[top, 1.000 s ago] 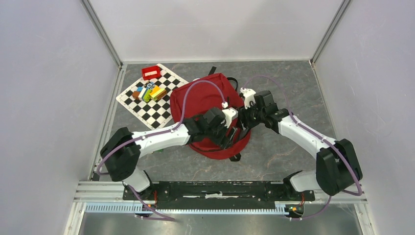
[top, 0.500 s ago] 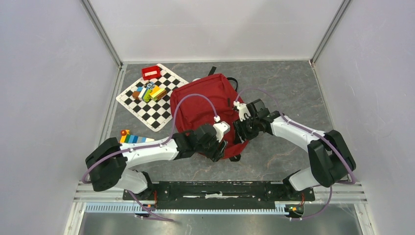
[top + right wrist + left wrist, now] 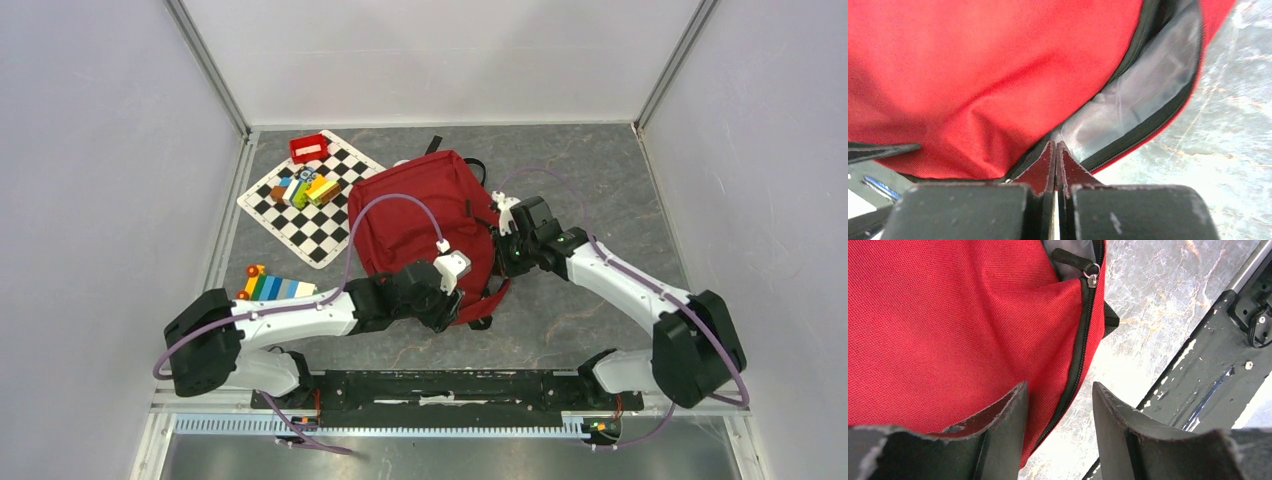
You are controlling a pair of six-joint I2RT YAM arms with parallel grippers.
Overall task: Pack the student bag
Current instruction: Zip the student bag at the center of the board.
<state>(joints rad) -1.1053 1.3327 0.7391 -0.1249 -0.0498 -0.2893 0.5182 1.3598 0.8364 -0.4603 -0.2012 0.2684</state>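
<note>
The student bag, dark red with black zips, lies flat mid-table. My left gripper hovers over its near right corner. In the left wrist view the bag fills the left side, and the left gripper is open, straddling the black zip line without touching it. A metal zip pull sits at the mouth. My right gripper is at the bag's right edge. In the right wrist view the right gripper is shut on the bag's zip edge, where grey lining shows; the fabric puckers toward the tips.
A checkerboard mat at the back left carries several coloured blocks, with a small red box at its far corner. A rainbow-coloured toy lies near the left arm. The black base rail runs along the near edge.
The left arm drew back toward the near edge, uncovering the rainbow toy, and its jaws narrowed a little. The right gripper closed at the bag's right edge.
</note>
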